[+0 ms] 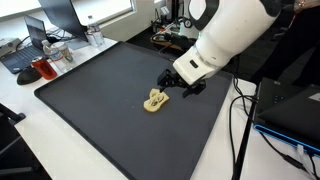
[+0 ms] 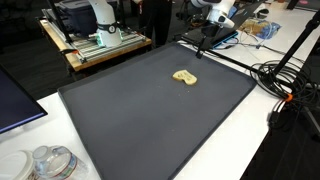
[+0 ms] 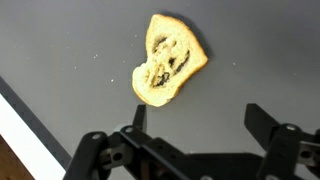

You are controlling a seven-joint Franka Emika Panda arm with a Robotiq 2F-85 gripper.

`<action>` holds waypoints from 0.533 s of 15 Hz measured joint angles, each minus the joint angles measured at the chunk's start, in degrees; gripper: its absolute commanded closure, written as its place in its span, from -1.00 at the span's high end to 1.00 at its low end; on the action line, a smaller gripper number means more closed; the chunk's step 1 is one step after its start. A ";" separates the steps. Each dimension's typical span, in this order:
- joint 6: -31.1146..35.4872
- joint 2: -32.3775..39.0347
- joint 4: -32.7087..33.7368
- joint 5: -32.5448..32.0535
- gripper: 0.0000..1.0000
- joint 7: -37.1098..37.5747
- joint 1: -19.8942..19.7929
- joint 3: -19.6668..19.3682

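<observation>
Near the bread slice on the mat, jaws stand apart

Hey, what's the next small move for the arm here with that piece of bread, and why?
Probably nudge the gripper toward the bread until it sits between the fingers. They stand open, and in the wrist view the bread lies flat on the mat, ahead of them and untouched.

No legible text, labels or numbers; bread slice and dark mat unmarked, background monitors too blurred
</observation>
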 measured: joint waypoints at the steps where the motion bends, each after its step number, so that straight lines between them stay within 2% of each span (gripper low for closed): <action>1: 1.44 -1.79 -1.98 0.88 1.00 0.87 -0.27 0.18; 8: 13.99 -12.13 -15.75 4.42 1.00 3.26 -2.86 0.31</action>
